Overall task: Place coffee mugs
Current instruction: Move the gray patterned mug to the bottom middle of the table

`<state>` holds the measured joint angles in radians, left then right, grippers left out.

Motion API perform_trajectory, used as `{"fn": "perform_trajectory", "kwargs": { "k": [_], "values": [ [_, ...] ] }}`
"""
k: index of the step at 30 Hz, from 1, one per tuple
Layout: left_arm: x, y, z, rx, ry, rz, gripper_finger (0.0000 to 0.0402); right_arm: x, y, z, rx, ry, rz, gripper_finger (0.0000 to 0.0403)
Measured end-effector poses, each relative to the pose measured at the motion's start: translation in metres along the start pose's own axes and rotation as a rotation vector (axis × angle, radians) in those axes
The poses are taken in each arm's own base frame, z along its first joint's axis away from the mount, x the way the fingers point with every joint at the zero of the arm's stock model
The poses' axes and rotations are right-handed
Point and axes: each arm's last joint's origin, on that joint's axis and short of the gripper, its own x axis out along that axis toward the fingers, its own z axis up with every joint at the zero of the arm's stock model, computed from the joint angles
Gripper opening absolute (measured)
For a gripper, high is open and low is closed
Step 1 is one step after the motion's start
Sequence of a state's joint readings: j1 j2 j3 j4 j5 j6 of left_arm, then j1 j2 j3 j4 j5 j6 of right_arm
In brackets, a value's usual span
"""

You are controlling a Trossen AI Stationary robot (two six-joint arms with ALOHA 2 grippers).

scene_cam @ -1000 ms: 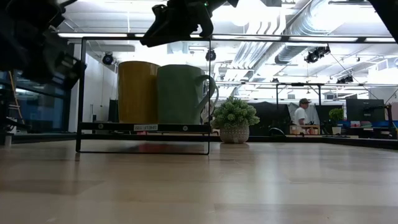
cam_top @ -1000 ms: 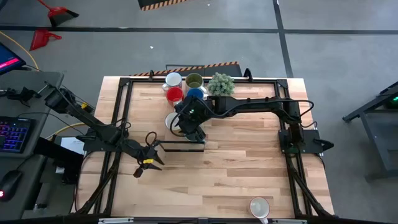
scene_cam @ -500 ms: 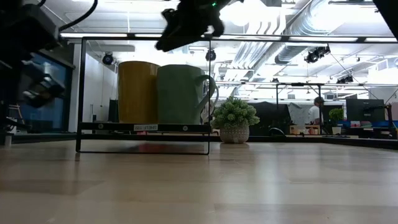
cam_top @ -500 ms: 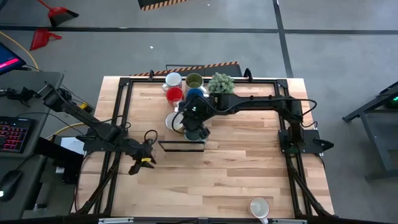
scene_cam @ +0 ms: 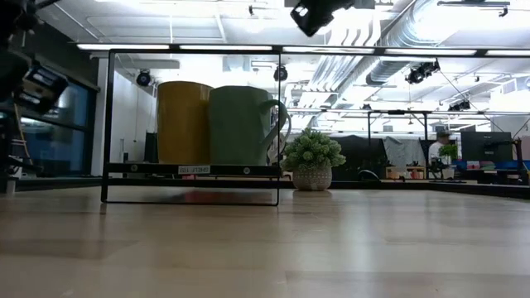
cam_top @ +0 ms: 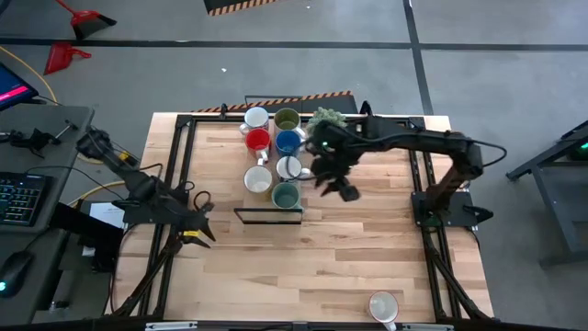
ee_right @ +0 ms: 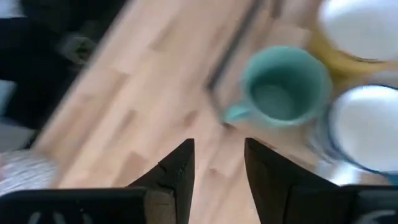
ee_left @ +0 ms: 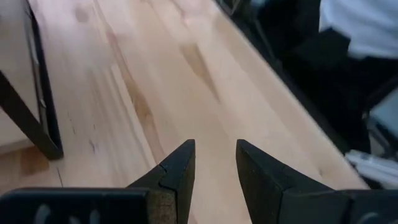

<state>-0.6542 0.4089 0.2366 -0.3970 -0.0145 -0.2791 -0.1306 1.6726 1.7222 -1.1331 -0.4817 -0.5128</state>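
Observation:
Seven mugs stand upright on their bases in a cluster at the table's far middle: white, olive green, red, blue, white, cream and teal. The eighth mug, white, stands alone near the near edge. In the low view, the yellow-sided cream mug and the teal mug stand side by side. My right gripper hovers open to the right of the teal mug. My left gripper hangs open over the table's left side.
A black wire frame stands just near of the teal mug. The small potted plant sits at the far edge, partly under my right arm. Black rails run along the table's sides. Bare wood lies over the near half.
My right gripper has pulled away from above the teal mug, rising and swinging toward the table's right. The teal mug stays upright where it was. My left gripper has drawn back toward the table's left edge.

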Motion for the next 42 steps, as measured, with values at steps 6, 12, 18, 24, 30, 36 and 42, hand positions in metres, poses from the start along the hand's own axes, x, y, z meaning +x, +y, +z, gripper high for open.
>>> {"fn": "perform_trajectory", "kwargs": {
  "k": [6, 12, 18, 24, 30, 36, 42],
  "values": [
    [-0.005, -0.001, -0.008, -0.064, -0.072, 0.035, 0.0106, -0.005, 0.026, -0.042, -0.085, -0.147, 0.035, 0.0116],
    [-0.007, -0.001, -0.006, -0.080, -0.135, 0.064, 0.0106, -0.010, 0.060, -0.101, -0.017, -0.294, -0.038, 0.0116],
    [-0.008, -0.001, 0.000, -0.033, -0.207, 0.115, 0.0106, -0.003, 0.097, -0.160, 0.034, -0.418, -0.044, 0.0116],
    [-0.008, 0.001, 0.001, -0.034, -0.238, 0.183, 0.0106, 0.009, 0.124, -0.202, 0.137, -0.506, 0.028, 0.0116],
    [-0.009, 0.001, 0.005, -0.037, -0.282, 0.207, 0.0106, 0.014, 0.144, -0.212, 0.119, -0.538, 0.148, 0.0116],
    [-0.010, 0.001, 0.006, -0.040, -0.294, 0.209, 0.0106, 0.015, 0.155, -0.208, 0.078, -0.535, 0.219, 0.0116],
    [-0.011, -0.001, 0.010, -0.051, -0.338, 0.201, 0.0106, 0.014, 0.153, -0.200, 0.239, -0.576, 0.208, 0.0116]
  ]
}}
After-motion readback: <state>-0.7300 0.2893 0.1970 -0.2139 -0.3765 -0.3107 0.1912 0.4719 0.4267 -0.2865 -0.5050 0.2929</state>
